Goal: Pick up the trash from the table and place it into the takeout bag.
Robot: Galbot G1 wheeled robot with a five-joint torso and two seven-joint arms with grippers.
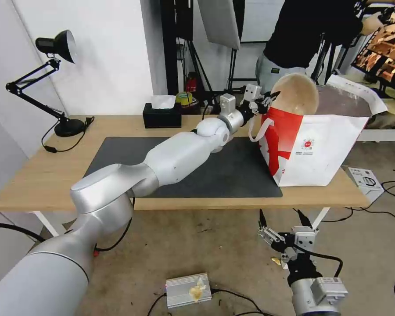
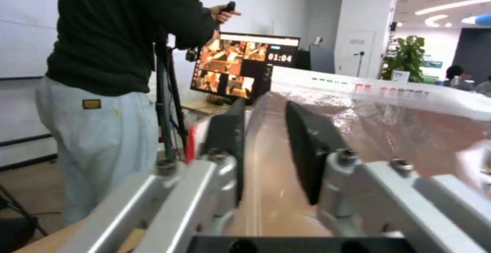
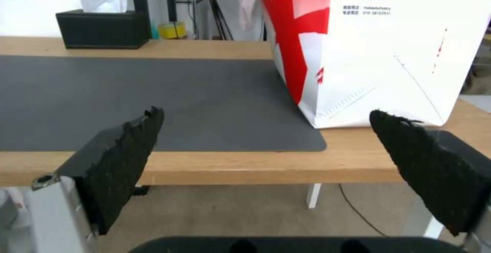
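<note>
My left gripper [image 1: 267, 100] is releasing the beige pulp bowl [image 1: 299, 93] above the takeout bag [image 1: 314, 147], upper right. My right gripper [image 1: 281, 218] is idling released, bottom right.

Takeout bag [image 1: 314, 151]: white, crossed by broad red bands, a small round red logo on its side, a foil lining of silver-brown sheen. Pulp bowl [image 1: 297, 93]: beige, mottled darker inside, seen at the bag's mouth. Table [image 1: 39, 175]: light wood, white legs. Mat [image 1: 232, 171]: plain dark grey, laid along the front edge. Tissue box [image 1: 162, 116] at the back edge: black, white tissue. Lamp [image 1: 57, 44] at the back left corner: black.
</note>
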